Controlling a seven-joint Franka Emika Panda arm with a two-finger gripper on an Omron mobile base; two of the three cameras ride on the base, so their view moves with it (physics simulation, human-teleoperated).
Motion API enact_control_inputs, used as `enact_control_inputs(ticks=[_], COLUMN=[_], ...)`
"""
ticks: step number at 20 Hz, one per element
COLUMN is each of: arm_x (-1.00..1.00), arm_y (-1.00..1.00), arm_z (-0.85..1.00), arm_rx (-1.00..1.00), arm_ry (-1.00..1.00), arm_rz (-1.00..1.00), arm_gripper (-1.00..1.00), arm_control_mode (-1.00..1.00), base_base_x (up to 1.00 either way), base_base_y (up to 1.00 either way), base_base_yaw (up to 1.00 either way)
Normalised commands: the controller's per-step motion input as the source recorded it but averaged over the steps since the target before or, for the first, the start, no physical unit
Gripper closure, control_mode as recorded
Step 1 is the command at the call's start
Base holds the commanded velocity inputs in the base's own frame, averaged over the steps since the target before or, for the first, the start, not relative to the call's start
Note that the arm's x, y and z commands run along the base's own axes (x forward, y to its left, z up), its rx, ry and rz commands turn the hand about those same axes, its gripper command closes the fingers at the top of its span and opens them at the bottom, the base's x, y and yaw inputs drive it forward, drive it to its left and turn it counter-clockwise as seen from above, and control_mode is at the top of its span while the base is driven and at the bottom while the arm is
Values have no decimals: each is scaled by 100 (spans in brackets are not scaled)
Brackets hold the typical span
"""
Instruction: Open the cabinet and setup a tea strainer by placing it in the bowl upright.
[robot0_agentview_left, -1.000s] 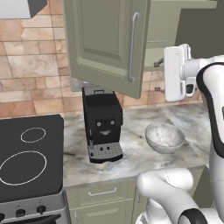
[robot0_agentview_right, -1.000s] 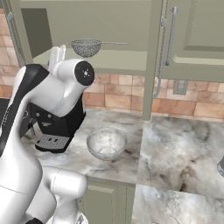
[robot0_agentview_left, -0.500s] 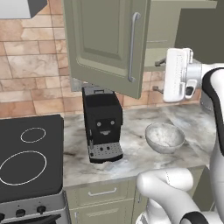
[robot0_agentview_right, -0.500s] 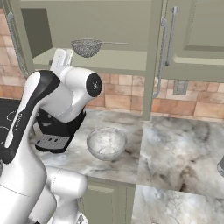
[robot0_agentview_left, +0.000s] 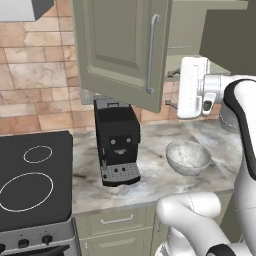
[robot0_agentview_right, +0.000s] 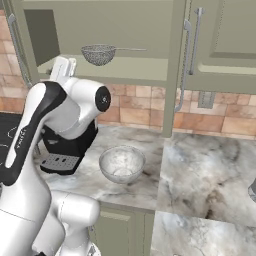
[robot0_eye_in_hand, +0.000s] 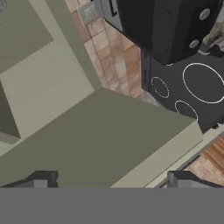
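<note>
cabinet (robot0_agentview_right: 120, 30) door is swung open, long silver bar handle (robot0_agentview_left: 152, 54) facing out in the left base view; tea strainer (robot0_agentview_right: 99, 54) sits on the plain shelf inside, mesh basket down, thin handle pointing right along the shelf; bowl (robot0_agentview_right: 122, 164) on the marble counter (robot0_agentview_right: 200, 170), just right of the black coffee machine (robot0_agentview_left: 117, 141), sitting upright with nothing in it; strainer and bowl well apart, strainer above and a bit left of the bowl in the right base view; gripper (robot0_eye_in_hand: 109, 179) raised at cabinet height beside the open door's edge, above the counter; fingers (robot0_eye_in_hand: 41, 179) spread wide, nothing between them; hand view looks past the two dark tips onto a sage-green cabinet panel, with brick backsplash, the coffee machine and the black stove (robot0_agentview_left: 32, 180) beyond; stove sits left of the coffee machine; neighbouring cabinet door on the right is shut
</note>
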Motion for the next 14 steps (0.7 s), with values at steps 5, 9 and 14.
enact_control_inputs(ticks=[5, 9, 14], arm_x=[0, 0, -4], arm_y=[17, 17, 25], arm_z=[0, 0, 0], arm_rx=[0, 0, 0], arm_ry=[0, 0, 2], arm_rz=[5, 5, 7], arm_gripper=[-100, -100, -100], arm_control_mode=[-100, -100, -100], base_base_x=[0, 0, 0], base_base_y=[0, 0, 0], base_base_yaw=[0, 0, 0])
